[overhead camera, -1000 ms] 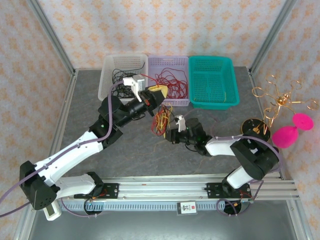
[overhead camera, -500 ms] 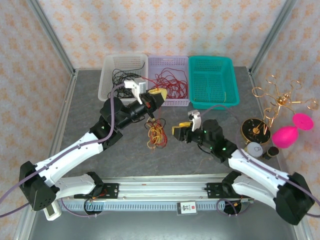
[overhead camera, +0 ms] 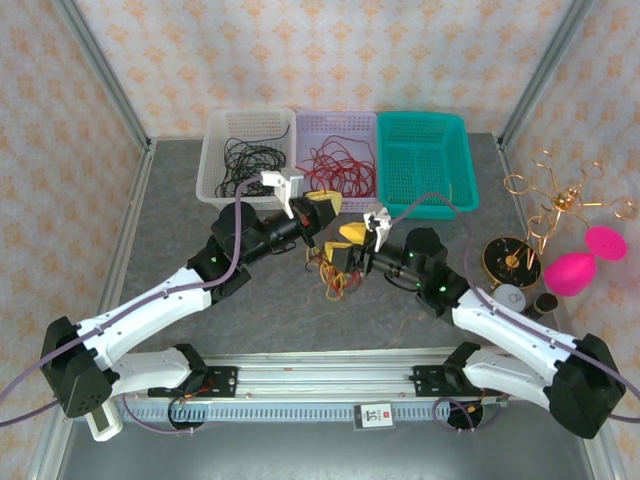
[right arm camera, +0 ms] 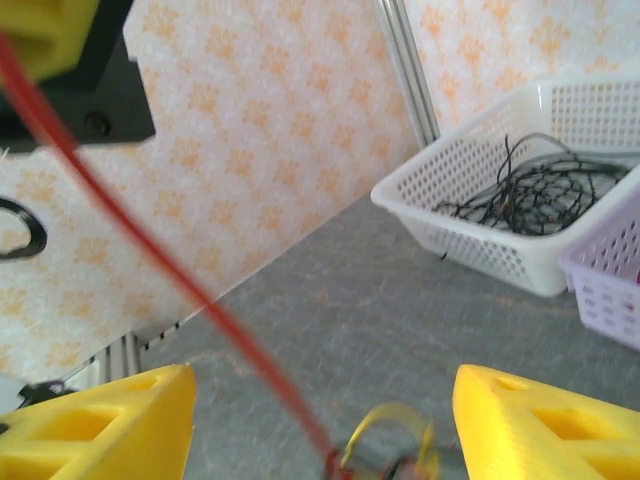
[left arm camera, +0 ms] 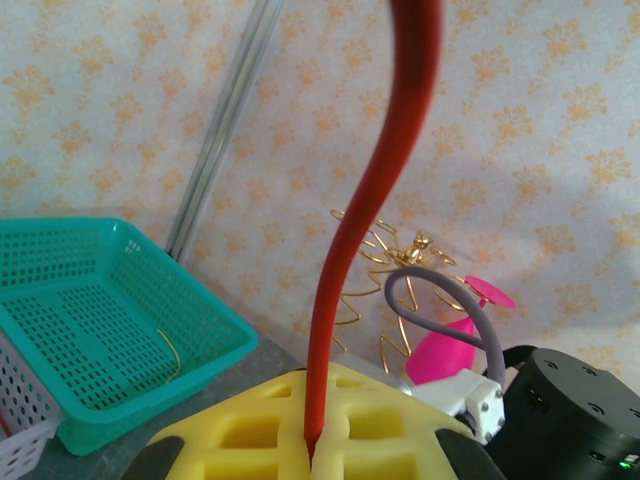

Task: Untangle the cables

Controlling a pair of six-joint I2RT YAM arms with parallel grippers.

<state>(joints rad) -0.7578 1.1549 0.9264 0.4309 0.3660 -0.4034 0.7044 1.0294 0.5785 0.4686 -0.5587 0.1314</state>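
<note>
The cables lie as a small knot of red, yellow and black wires on the grey table between the two arms. My left gripper hangs above and behind the knot, its yellow pads shut on a red strand that rises in a loose curve from the seam between them. My right gripper sits just right of the knot and is open, with wide-spread yellow fingers. Between them the red strand runs down to a yellow loop of the knot.
Along the back stand a white basket with black wires, a lilac basket with red wires and a teal basket with one yellow strand. At the right are a gold wire stand, pink objects and small round containers.
My right gripper pulled back from the knot, then came in again higher, open beside it. My left gripper moved down with the red strand, and the knot slid slightly right.
</note>
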